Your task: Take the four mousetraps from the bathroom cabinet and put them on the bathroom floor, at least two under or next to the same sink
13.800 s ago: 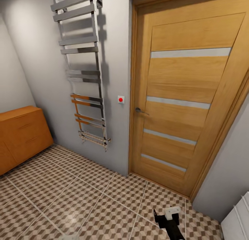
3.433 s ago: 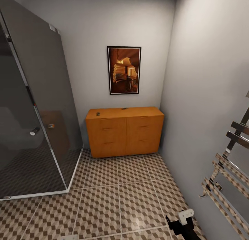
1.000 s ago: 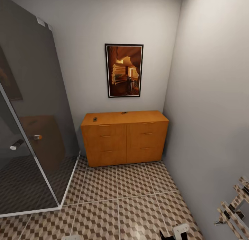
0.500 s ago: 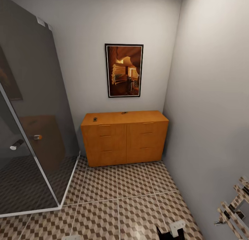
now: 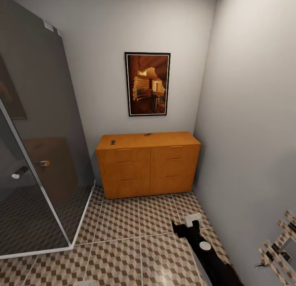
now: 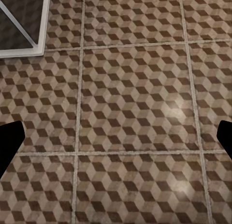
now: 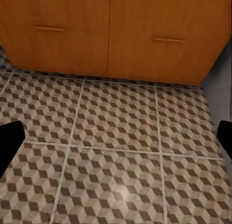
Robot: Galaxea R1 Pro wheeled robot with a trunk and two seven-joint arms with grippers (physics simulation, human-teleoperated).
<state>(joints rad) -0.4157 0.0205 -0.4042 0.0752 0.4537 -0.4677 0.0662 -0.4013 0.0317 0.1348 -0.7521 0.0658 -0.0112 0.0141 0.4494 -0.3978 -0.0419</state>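
Observation:
The orange-brown cabinet [image 5: 148, 164] stands against the far wall with all its drawers shut. Two small dark objects lie on its flat top, one near the left end [image 5: 112, 142] and one at the back middle [image 5: 147, 134]; they are too small to identify as mousetraps. The cube-patterned bathroom floor [image 5: 123, 236] runs from me to the cabinet. My right gripper [image 5: 183, 223] reaches forward above the floor, well short of the cabinet. It is open and empty, facing the lower drawers [image 7: 111, 35]. My left gripper [image 6: 116, 141] hangs open over bare tiles.
A dark glass shower enclosure [image 5: 37, 146] with a white base rim [image 6: 41, 35] takes up the left side. The grey wall [image 5: 250, 133] closes the right, with a chrome towel rail [image 5: 279, 245] low beside me. A framed picture [image 5: 147, 84] hangs above the cabinet.
My right arm has stretched forward and up over the floor toward the cabinet. Over the last second the view has held still; before that it swung from the door to the cabinet.

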